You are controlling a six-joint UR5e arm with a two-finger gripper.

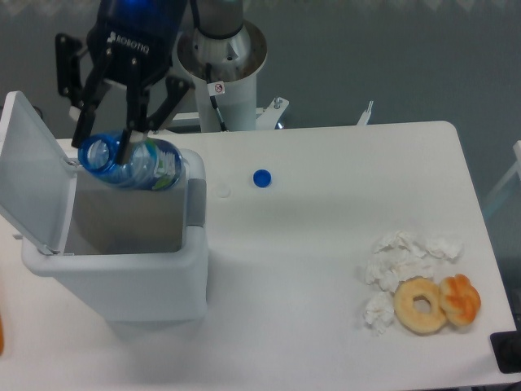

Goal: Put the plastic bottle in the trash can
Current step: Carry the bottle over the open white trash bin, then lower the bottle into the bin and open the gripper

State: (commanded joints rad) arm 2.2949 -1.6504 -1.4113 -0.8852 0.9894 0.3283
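1. I see the tool point(118, 145) pinching the plastic bottle point(134, 164), fingers clamped on its body.
2. Bottle lies tilted, open neck toward the lid side, hanging over the trash can point(122, 261) opening at its back edge.
3. Can lid is swung up on the left.
4. Blue cap point(261, 177) sits on the desk point(326, 285) right of the can; tissues point(403, 257) and two donuts point(437, 303) well to its right.
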